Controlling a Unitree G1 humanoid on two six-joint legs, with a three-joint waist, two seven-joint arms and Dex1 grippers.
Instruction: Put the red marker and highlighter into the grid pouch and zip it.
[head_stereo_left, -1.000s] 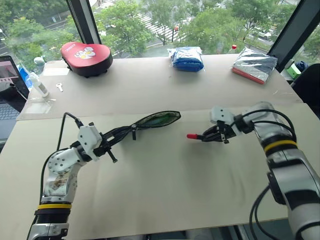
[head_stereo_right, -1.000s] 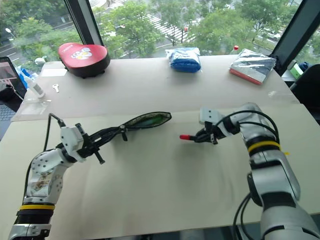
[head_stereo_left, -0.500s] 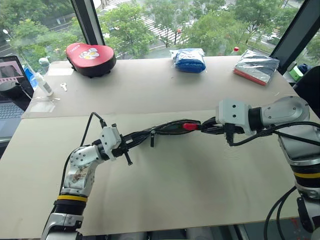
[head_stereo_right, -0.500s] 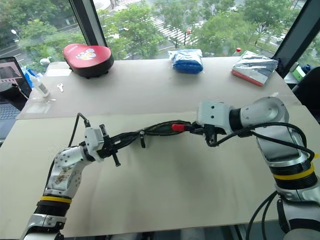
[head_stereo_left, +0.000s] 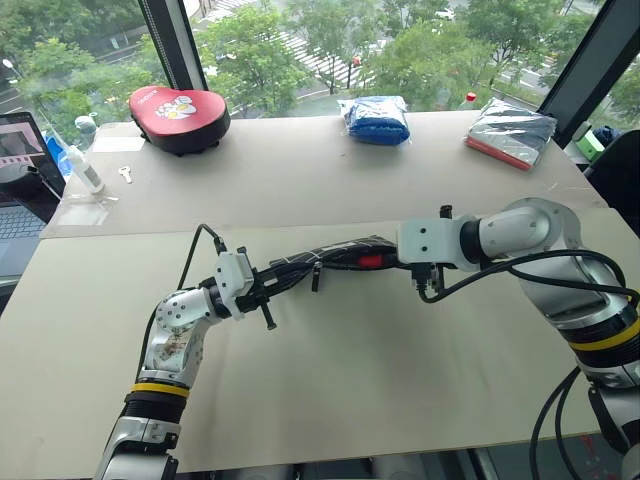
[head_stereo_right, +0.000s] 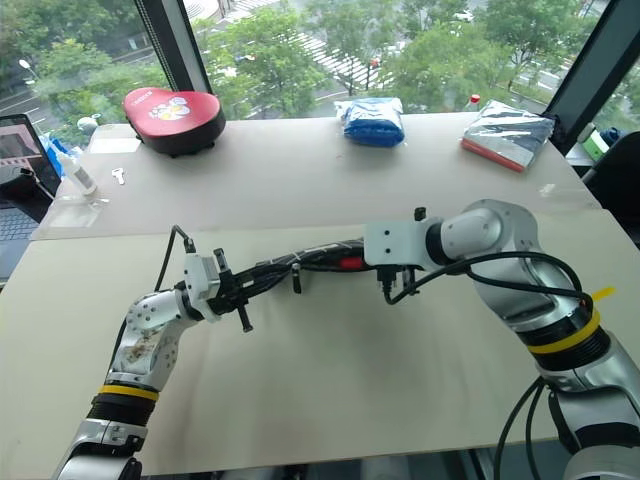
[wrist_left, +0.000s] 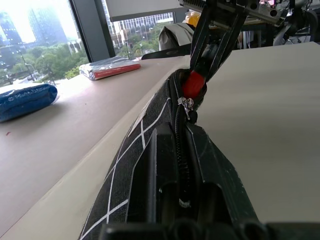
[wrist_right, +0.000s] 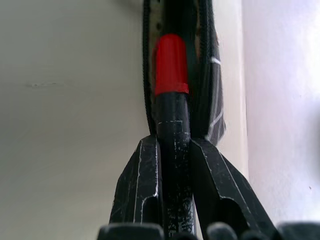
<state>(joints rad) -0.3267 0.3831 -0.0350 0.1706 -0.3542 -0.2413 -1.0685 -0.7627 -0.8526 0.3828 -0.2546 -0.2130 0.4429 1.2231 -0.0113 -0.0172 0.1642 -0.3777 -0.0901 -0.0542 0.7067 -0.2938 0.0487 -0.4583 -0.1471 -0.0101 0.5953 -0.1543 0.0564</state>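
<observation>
Pale table beside windows: red marker (wrist_right: 171, 95) entering the grid pouch (wrist_left: 165, 145).
The right gripper (wrist_right: 172, 150) pinches the stiff, slick barrel mid-length, red end just beyond its tips in the mouth. The left gripper (head_stereo_left: 262, 292) clamps the floppy pouch's near end, probably steadying it.

You've got the grid pouch (head_stereo_left: 330, 255) held off the tabletop, black with thin white grid lines, stretched edge-up with its zipper mouth open. The red marker (wrist_right: 171, 95), black barrel, red end leading, sits poking into that mouth.
</observation>
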